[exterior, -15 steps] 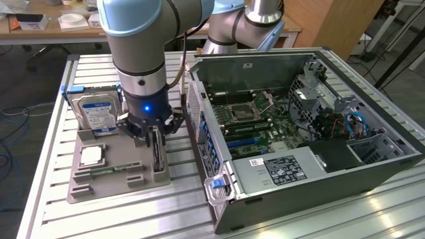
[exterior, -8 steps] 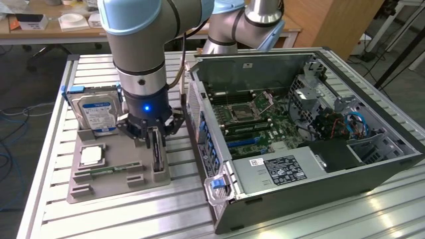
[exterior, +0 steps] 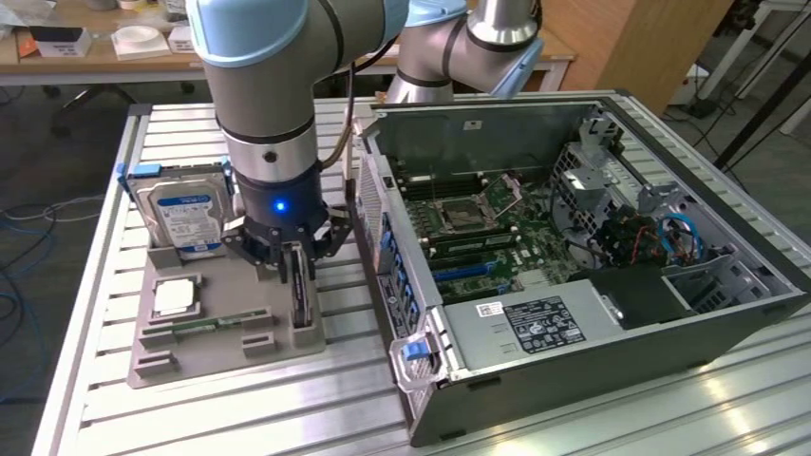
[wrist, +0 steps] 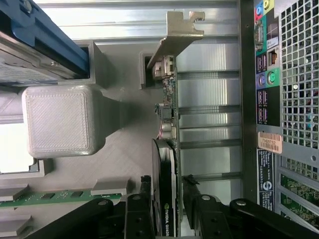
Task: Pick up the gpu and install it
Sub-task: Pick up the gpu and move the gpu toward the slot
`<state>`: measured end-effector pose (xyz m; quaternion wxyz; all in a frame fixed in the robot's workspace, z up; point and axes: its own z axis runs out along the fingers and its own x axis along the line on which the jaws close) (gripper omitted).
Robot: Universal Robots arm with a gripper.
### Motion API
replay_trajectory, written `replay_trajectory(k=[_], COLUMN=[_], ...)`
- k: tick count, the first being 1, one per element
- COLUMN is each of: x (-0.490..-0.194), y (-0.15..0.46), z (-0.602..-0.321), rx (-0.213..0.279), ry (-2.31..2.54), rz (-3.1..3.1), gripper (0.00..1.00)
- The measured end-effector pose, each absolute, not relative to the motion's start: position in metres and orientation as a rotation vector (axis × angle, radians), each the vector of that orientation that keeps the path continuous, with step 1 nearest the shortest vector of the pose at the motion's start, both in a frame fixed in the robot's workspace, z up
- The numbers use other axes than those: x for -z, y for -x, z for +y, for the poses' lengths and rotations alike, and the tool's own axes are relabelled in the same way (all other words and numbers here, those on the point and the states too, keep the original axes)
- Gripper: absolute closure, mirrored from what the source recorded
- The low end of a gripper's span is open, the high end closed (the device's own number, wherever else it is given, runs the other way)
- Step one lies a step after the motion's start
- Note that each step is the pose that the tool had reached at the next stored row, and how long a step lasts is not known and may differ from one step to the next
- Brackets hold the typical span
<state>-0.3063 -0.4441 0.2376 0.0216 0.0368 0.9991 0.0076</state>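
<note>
The gripper (exterior: 294,275) is risking a skewed grab. The gpu (exterior: 300,304) is standing thin and on edge in its slot, so jaws closing off-centre could be pushing it sideways against the slot walls or pinching the fan housing instead of the board. A lift that is not straight could also be dragging the silver bracket (wrist: 182,30) against the holder.

In the wrist view the gripper (wrist: 167,180) is straddling the gpu (wrist: 169,114) with one dark finger (wrist: 139,209) on each side. The jaws are standing fairly wide. A thin strip of light is showing between the card and one finger, but I am judging it as clamped and holding the gpu.

The card is sitting in the grey fixture tray (exterior: 216,356), not in the machine. In the exterior view, taking the gripper as the dial's centre, the hard drive (exterior: 184,214) is standing at about ten o'clock and the memory stick (exterior: 203,325) is lying at about eight. The open computer case (exterior: 533,380) is lying at about three, just beside the tray, with its motherboard slots exposed.
</note>
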Motion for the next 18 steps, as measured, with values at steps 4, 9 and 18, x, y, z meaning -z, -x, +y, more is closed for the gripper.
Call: replay_trajectory(k=[4, 9, 18], x=[-0.2376, -0.2375, -0.2376], y=[0.3067, 0.3074, 0.3076], z=[-0.4441, -0.4441, -0.4441], rx=[-0.024, -0.024, -0.024], ry=[-0.114, -0.114, -0.114], rz=[3.096, 3.096, 3.096], gripper=[0.68, 0.68, 0.74])
